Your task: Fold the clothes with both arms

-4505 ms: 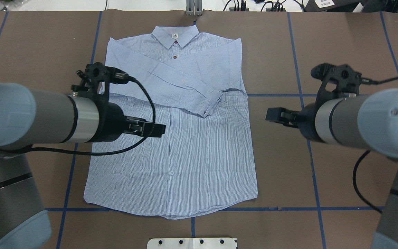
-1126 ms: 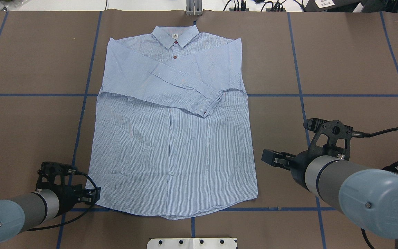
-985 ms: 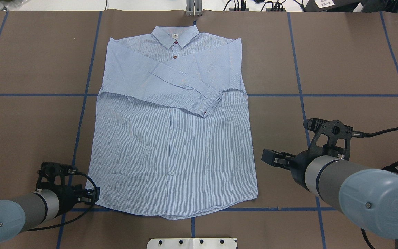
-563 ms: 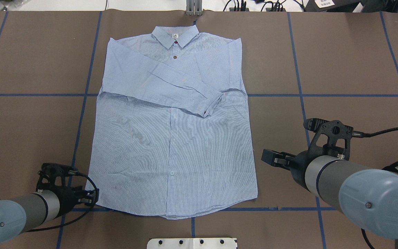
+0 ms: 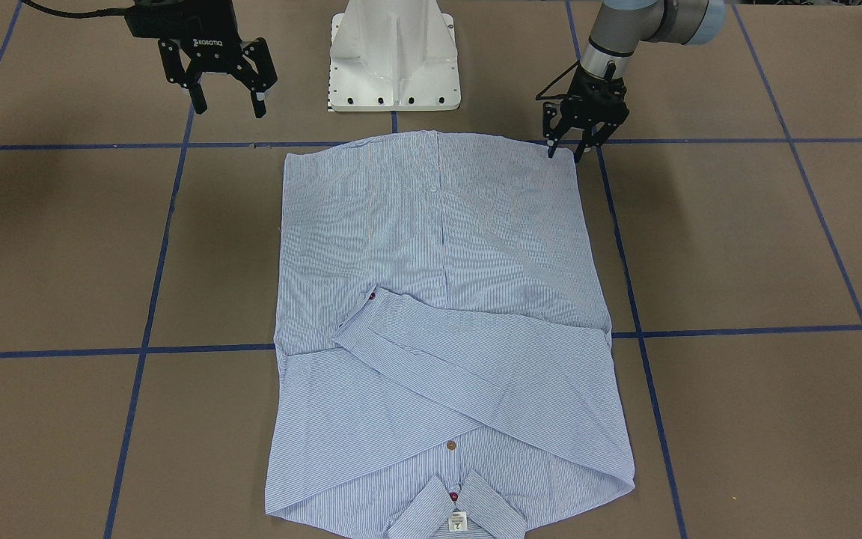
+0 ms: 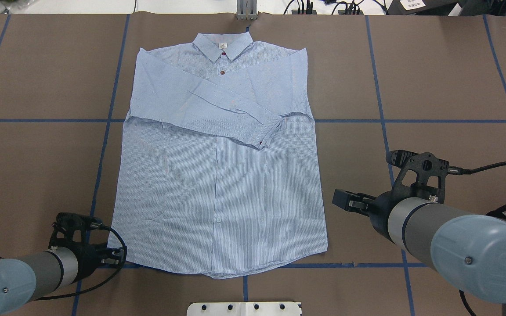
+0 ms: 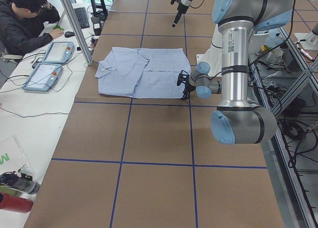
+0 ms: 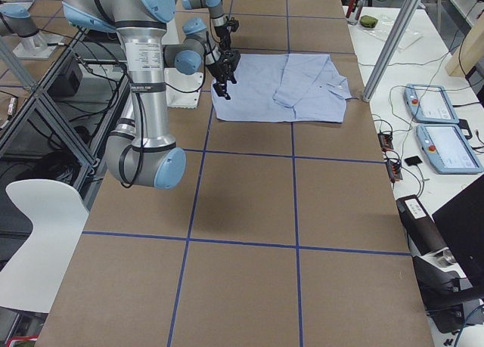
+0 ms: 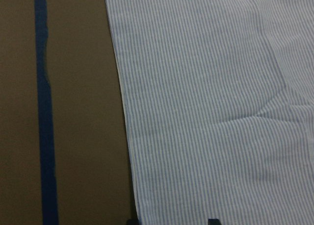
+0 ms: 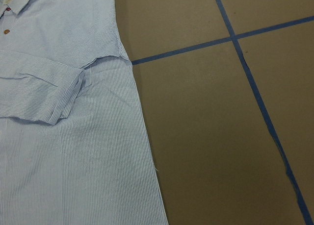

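Surface [image 6: 446, 66]: brown covering, ruled into large squares by blue tape lines [image 6: 411, 120]. One striped shirt [image 6: 222, 197] lies flat on it, front up and buttoned. The collar [image 6: 222, 44] is toward the side away from the robot. The hem [image 6: 226, 270] is on the robot's side and overlaps a tape line. One sleeve [image 6: 218, 114] is folded diagonally across the chest. A white base plate [image 5: 393, 75] stands on the surface near the hem, not touching it.

Overhead and front-facing cameras look down from opposite sides of the brown counter [image 6: 433, 66], sharing the light blue-and-white striped shirt [image 6: 235, 197]; wrist cameras sit close, apparently low.
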`<state>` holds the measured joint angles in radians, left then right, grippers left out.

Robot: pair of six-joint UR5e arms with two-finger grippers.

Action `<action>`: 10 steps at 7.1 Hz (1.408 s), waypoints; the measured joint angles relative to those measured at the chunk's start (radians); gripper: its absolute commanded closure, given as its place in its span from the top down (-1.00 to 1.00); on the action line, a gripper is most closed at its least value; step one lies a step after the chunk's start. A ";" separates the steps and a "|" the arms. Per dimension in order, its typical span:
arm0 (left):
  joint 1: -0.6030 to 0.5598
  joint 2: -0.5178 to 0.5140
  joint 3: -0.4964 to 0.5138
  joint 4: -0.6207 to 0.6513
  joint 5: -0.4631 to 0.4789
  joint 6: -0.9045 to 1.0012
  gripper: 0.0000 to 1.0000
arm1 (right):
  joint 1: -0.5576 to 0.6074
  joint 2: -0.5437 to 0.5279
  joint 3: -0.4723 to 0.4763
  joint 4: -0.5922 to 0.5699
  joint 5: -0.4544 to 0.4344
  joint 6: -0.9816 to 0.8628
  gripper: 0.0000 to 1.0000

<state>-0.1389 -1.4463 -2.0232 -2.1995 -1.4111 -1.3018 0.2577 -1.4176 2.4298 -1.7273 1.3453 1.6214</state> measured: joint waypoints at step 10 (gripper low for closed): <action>-0.004 0.037 -0.189 0.116 -0.027 0.001 -1.00 | -0.181 -0.033 -0.020 0.054 -0.173 0.132 0.54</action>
<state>-0.1426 -1.4097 -2.2122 -2.0837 -1.4384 -1.3008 0.0764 -1.4503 2.4098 -1.6731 1.1728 1.7539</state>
